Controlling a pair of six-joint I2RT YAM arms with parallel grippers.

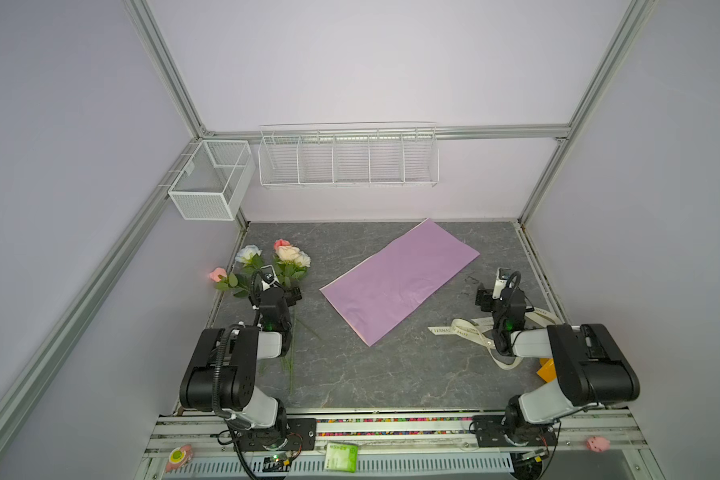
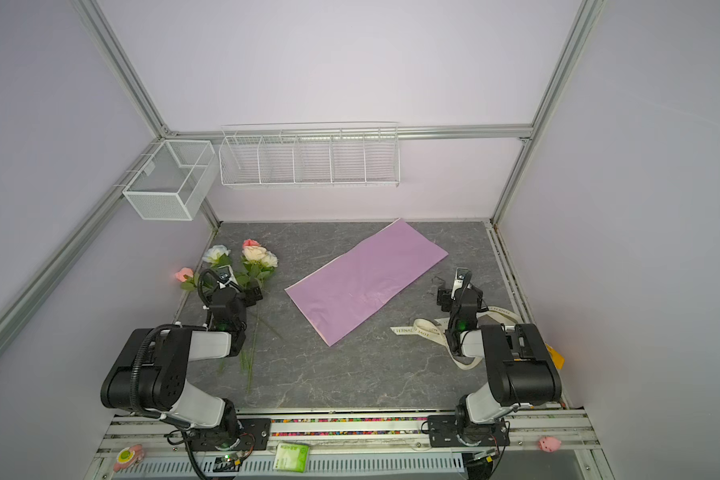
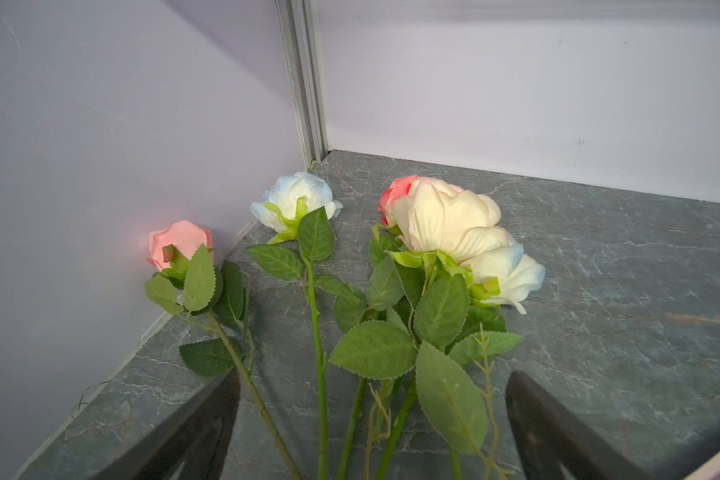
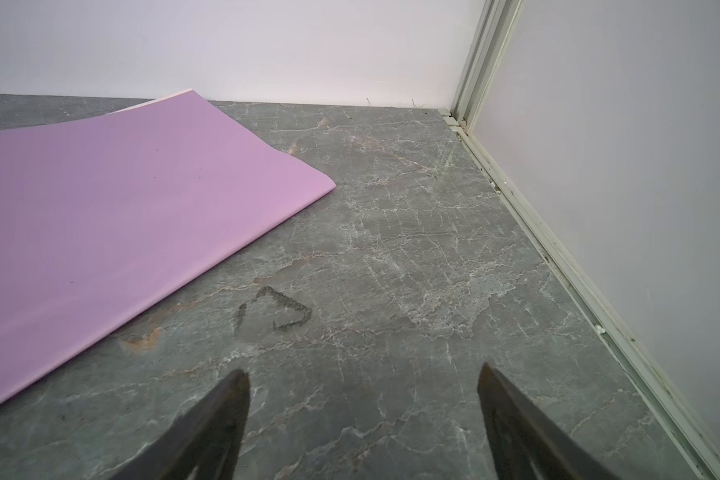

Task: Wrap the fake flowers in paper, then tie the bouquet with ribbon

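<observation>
Jaws are spread wide on both arms: the left arm (image 1: 269, 307) over the bouquet of fake flowers (image 3: 441, 307), the right arm (image 1: 506, 307) over the grey surface (image 4: 391, 249).

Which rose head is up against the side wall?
The small salmon-pink rose: its head lies at the side wall; the pale blue rose and cream roses lie farther out on the table.

bouquet of fake flowers (image 1: 285, 259) | loose, flat | table's left side
</observation>
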